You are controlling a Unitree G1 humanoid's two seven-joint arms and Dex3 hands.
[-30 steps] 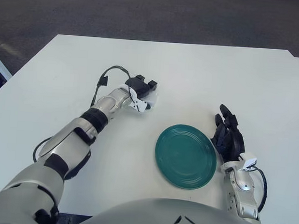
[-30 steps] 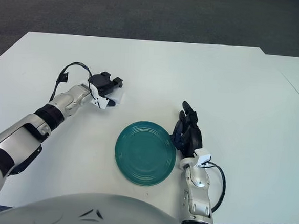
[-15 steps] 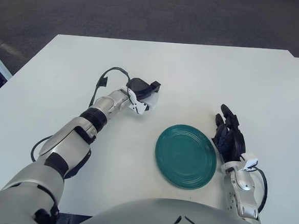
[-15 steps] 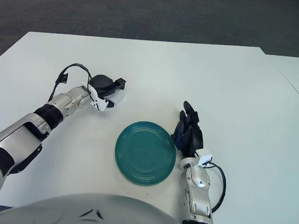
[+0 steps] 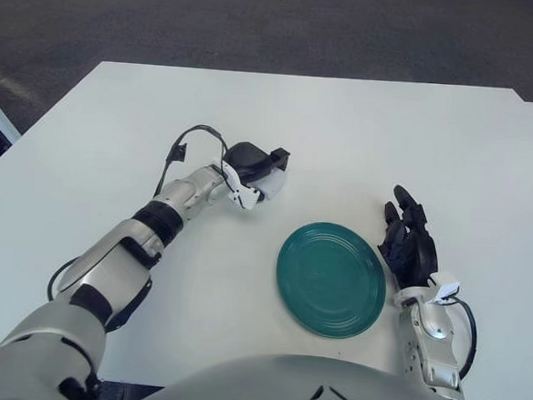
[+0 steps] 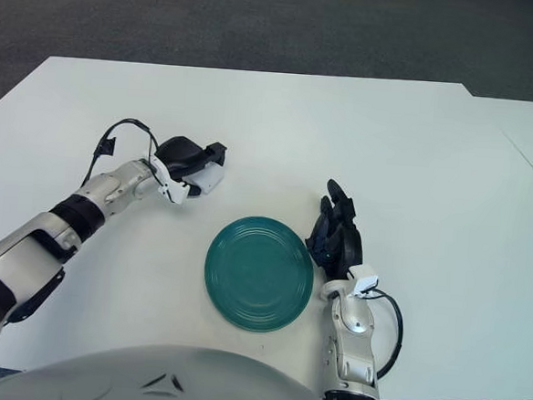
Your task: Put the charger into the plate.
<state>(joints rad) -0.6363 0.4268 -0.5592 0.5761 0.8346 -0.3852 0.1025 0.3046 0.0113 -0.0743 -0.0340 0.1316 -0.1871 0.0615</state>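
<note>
Gripping a small white charger (image 5: 270,185), the left robot hand (image 5: 255,167) stays closed.

I watched the left hand (image 5: 255,165) close its fingers over the white charger (image 5: 269,184), which had sat loose under open fingers 1 second earlier. The hand rolled over it, took hold, and drifted slightly toward me and the green plate (image 5: 331,279), carrying the charger along.

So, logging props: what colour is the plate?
Teal plate, clearest in the left eye view.
</note>
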